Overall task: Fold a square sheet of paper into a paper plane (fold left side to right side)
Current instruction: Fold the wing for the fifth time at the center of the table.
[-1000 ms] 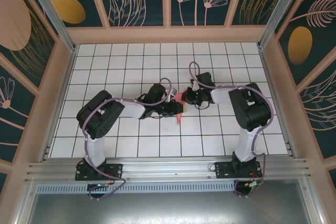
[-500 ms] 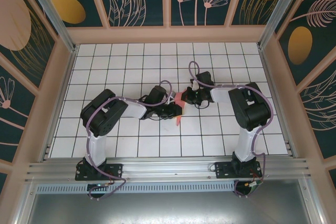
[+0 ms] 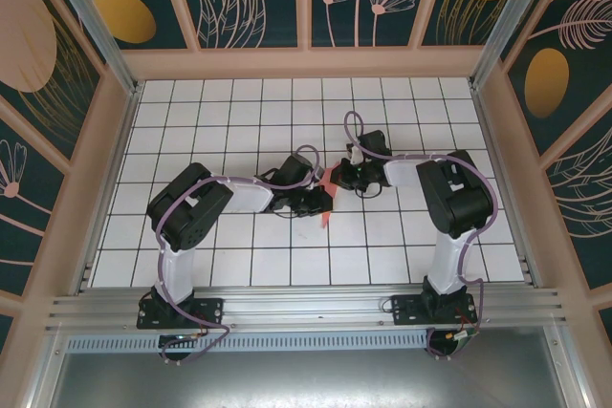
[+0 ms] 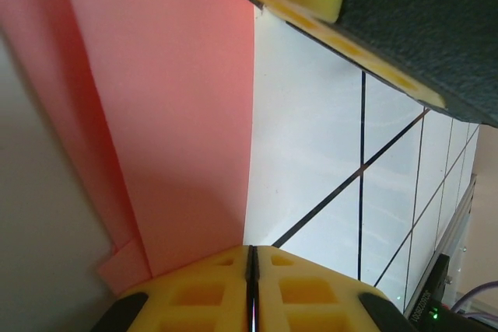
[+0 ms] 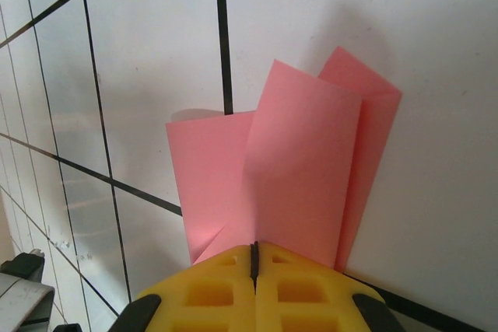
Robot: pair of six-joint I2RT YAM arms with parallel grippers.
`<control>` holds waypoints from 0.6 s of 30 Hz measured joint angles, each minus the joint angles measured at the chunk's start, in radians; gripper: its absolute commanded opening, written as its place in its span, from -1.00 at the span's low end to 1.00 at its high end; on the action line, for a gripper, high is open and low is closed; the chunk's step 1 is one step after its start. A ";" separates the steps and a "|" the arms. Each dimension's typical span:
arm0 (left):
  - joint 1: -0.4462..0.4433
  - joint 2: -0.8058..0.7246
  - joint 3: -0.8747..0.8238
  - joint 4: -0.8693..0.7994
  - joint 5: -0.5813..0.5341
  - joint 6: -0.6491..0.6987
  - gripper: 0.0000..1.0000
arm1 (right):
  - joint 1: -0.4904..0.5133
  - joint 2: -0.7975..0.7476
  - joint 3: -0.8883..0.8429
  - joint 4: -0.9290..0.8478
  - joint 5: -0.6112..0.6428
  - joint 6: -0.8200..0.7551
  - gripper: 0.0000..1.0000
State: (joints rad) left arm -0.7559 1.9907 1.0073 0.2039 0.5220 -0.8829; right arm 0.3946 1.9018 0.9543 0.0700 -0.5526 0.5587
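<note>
The paper lies at the middle of the counter, between the two end effectors. Seen from above, its long axis runs roughly far to near. A small pink patch shows at the far end and a narrow tip reaches towards the arm bases, though the shape is too small there to read finely. It is thin, matte pink-red paper with no markings, folded into flat overlapping layers with straight, sharp edges. The left end effector comes in from the left, and its wrist view shows the yellow foam pads pressed together along a thin dark seam, pinching the paper. From there a broad smooth panel rises with a long straight edge on its right and a stepped corner of a lower layer at the bottom left. The right end effector comes in from the right, its ribbed yellow pads likewise closed tight on the paper. There three angled layers fan away from the grip, each ending in a blunt slanted corner. The counter is glossy white, ruled with thin black grid lines.
</note>
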 measured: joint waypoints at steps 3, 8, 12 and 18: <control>0.000 0.000 0.000 -0.002 -0.002 0.000 -0.76 | -0.007 0.005 0.000 0.002 -0.017 -0.004 -1.00; -0.002 0.000 0.000 -0.002 -0.007 0.000 -0.76 | -0.023 0.018 0.008 0.000 -0.050 -0.016 -1.00; -0.003 0.000 0.001 0.001 -0.010 0.000 -0.76 | -0.042 0.038 0.031 -0.016 -0.084 -0.032 -1.00; -0.006 0.000 0.001 0.007 -0.024 0.000 -0.77 | -0.068 0.079 0.087 -0.047 -0.122 -0.053 -1.00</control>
State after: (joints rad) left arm -0.7616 1.9911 1.0084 0.2108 0.4976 -0.8833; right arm 0.3264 1.9808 1.0416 0.0231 -0.6750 0.5060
